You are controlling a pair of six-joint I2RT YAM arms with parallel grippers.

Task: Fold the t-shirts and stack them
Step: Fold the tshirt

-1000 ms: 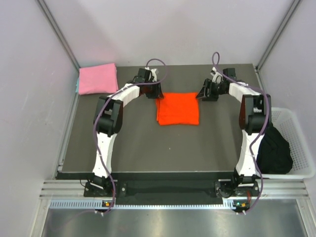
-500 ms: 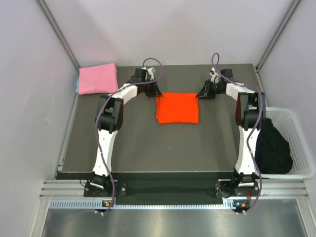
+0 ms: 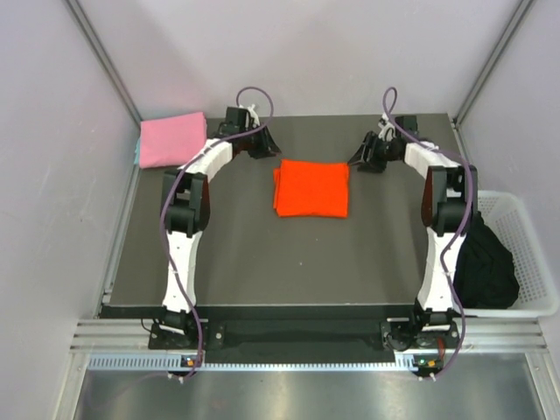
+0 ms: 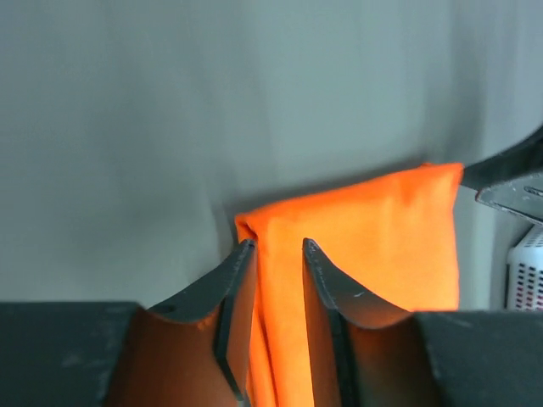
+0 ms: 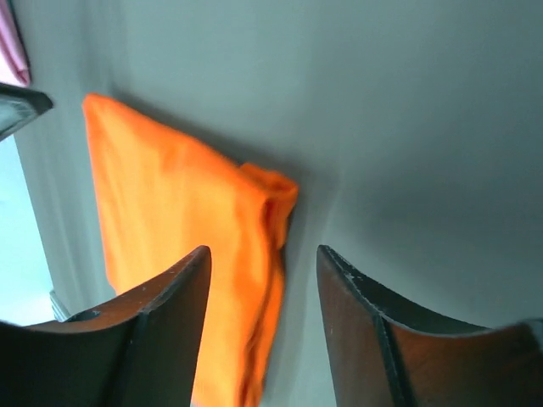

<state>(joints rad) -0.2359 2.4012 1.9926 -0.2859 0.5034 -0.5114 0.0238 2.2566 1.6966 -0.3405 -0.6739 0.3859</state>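
Note:
The orange-red t-shirt (image 3: 311,188) lies folded in a flat square at the middle of the dark table (image 3: 262,254). A pink t-shirt (image 3: 173,138) lies folded at the far left corner. My left gripper (image 3: 260,147) hovers just beyond the orange shirt's far left corner, open by a narrow gap. In the left wrist view the orange shirt (image 4: 382,229) shows past the left gripper (image 4: 276,246), with nothing pinched. My right gripper (image 3: 360,159) is open beside the far right corner. In the right wrist view the orange shirt's edge (image 5: 170,203) lies under the right gripper (image 5: 263,250).
A white lattice basket (image 3: 532,262) stands off the table's right edge with a black cloth (image 3: 486,267) in it. Grey walls close in the left, right and far sides. The pink shirt overlaps the table's left edge.
My left gripper has drawn back from the orange shirt's far left corner toward the far edge, and its jaws stand open again. The shirt has shifted slightly left and farther away.

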